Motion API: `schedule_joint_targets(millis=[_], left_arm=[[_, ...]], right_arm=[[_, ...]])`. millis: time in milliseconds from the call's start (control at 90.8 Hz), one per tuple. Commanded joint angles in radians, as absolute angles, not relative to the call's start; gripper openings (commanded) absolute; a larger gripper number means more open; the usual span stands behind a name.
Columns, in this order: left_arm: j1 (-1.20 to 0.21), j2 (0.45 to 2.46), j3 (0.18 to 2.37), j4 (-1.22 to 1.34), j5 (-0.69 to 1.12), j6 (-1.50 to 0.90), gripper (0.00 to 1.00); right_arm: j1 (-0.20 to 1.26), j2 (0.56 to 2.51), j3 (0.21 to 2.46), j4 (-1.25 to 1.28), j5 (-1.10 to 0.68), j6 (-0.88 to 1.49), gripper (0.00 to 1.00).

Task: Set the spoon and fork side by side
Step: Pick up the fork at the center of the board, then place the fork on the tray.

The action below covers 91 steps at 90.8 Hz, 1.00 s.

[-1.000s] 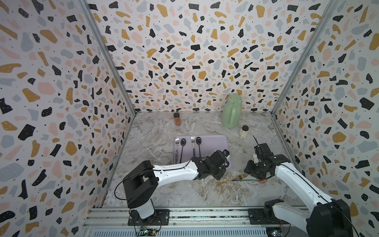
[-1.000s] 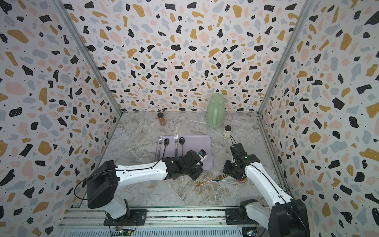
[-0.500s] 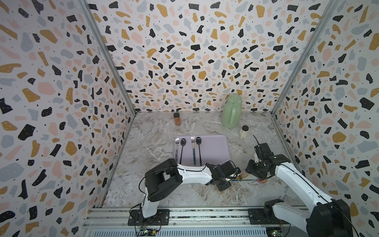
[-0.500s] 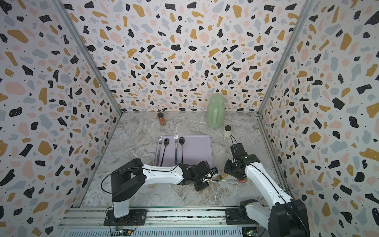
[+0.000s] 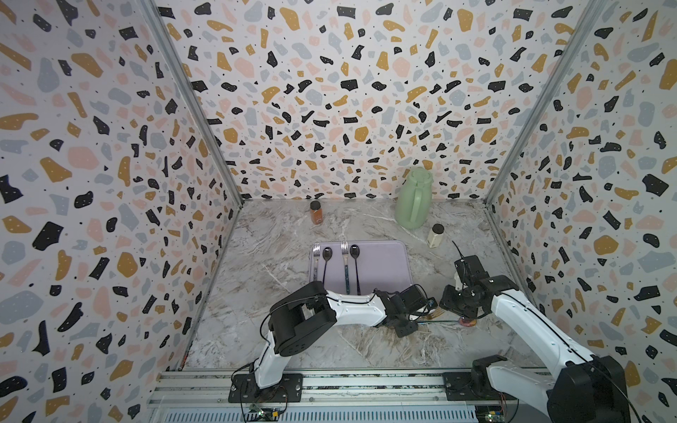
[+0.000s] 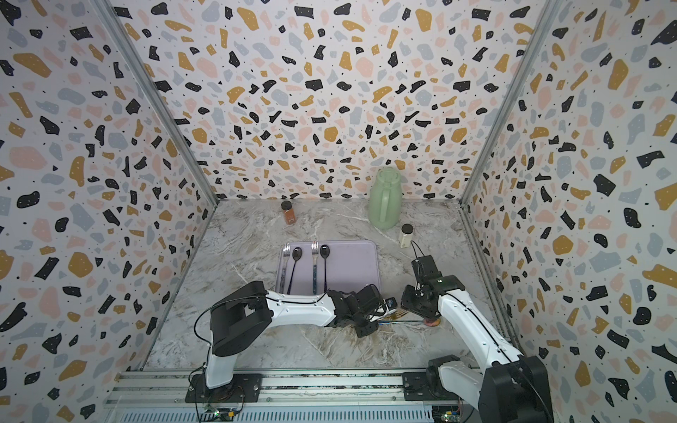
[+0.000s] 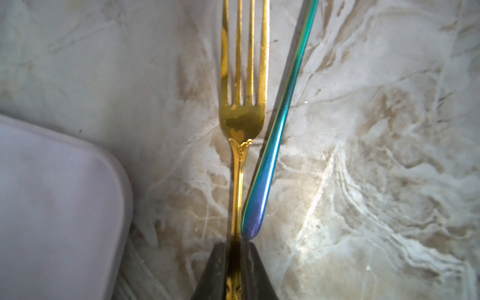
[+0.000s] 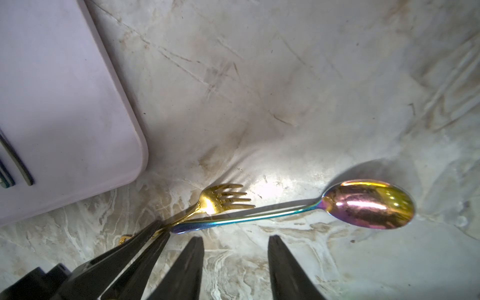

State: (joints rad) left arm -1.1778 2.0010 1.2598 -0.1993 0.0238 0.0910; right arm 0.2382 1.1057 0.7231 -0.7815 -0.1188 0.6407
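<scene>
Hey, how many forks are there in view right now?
3. Two lie on the purple tray: the outer fork and the middle fork. The gold fork is off the tray, clamped in the left hand.

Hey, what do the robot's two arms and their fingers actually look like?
Both the left arm and the right arm have glossy white links between chunky black joints, with thin black cables looping alongside. The fingers are matte black and taper to narrow tips. No markings are legible.
</scene>
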Motion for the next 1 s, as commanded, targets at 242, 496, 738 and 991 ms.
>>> schedule_joint_targets(millis=[242, 496, 738, 991], left_arm=[[-1.178, 1.925, 1.239, -0.218, 0.06, 0.073, 0.0], [-1.101, 1.811, 1.245, -0.208, -0.008, -0.078, 0.0], [-0.987, 1.802, 1.273, -0.142, -0.177, -0.361, 0.0], [-0.919, 1.891, 1.304, -0.139, -0.356, -0.609, 0.0]], right_arm=[[0.216, 1.082, 0.722, -0.802, -0.114, 0.62, 0.46], [0.205, 1.064, 0.72, -0.809, -0.114, 0.617, 0.45], [0.203, 1.04, 0.724, -0.816, -0.111, 0.63, 0.46], [0.203, 1.045, 0.713, -0.817, -0.118, 0.638, 0.47]])
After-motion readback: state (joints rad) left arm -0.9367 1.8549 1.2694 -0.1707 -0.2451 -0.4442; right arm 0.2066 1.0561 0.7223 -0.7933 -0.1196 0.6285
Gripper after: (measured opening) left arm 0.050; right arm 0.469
